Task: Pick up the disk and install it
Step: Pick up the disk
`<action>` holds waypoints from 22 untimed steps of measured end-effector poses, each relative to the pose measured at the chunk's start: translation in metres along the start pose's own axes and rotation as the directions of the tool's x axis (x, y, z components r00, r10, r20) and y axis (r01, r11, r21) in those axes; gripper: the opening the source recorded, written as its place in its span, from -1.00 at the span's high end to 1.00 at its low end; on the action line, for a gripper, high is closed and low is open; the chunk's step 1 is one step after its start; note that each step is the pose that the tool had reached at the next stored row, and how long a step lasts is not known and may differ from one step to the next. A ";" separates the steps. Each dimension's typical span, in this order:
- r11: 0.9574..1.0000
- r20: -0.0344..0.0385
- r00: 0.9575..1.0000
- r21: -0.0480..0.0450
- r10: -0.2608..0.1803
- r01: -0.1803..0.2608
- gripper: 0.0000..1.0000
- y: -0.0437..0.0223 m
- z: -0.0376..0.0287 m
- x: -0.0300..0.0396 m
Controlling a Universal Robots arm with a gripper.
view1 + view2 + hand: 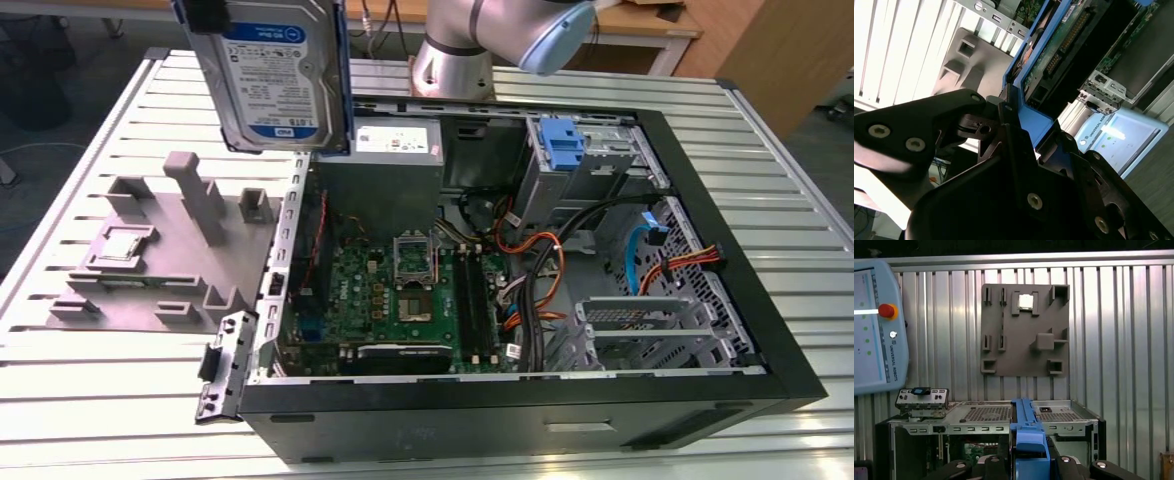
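Note:
The disk [274, 75], silver with a blue-and-white label and a blue carrier frame, hangs upright in the air above the rear corner of the open computer case [747, 330] on the exterior view's left. In both wrist views my gripper [1009, 125] [1026, 462] is shut on it, with the black fingers [1064, 462] clamped on either side of the blue carrier frame [1026, 440] [1026, 107]. The disk's green circuit board [1064, 37] faces the second wrist view. The disk hangs clear of the case and the table.
Inside the case are a motherboard [400, 290], a grey power-supply box [396, 145], a tall blue latch [561, 145] and a metal drive cage [641, 330] with cables. A grey fixture plate [160, 250] lies beside the case on the slatted table [120, 400]. A teach pendant [874, 325] lies nearby.

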State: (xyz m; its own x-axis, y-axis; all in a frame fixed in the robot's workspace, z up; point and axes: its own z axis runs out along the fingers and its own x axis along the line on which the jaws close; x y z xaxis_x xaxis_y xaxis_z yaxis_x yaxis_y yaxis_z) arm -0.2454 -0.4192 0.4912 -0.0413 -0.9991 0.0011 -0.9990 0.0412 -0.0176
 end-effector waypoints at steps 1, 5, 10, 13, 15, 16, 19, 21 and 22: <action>1.000 0.000 1.000 0.000 0.000 0.000 0.27 -0.0006 0.0000 0.0001; 1.000 0.000 1.000 0.000 0.000 0.000 0.27 -0.0031 0.0001 0.0003; 1.000 0.000 1.000 0.000 0.000 0.000 0.27 -0.0062 0.0001 0.0006; 1.000 0.000 1.000 0.000 0.000 0.000 0.27 -0.0079 0.0002 0.0007; 1.000 0.000 1.000 0.000 0.000 0.000 0.27 -0.0101 0.0002 0.0009; 1.000 0.000 1.000 0.000 0.000 0.000 0.27 -0.0107 0.0002 0.0010; 1.000 0.000 1.000 0.000 0.000 0.000 0.27 -0.0128 0.0003 0.0012; 1.000 0.000 1.000 0.000 0.000 0.000 0.27 -0.0142 0.0003 0.0013; 1.000 0.000 1.000 0.000 0.000 0.000 0.27 -0.0148 0.0003 0.0013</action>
State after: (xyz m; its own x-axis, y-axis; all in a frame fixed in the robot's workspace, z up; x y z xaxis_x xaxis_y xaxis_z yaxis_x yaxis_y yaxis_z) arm -0.2307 -0.4212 0.4911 -0.0413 -0.9991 0.0010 -0.9990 0.0412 -0.0177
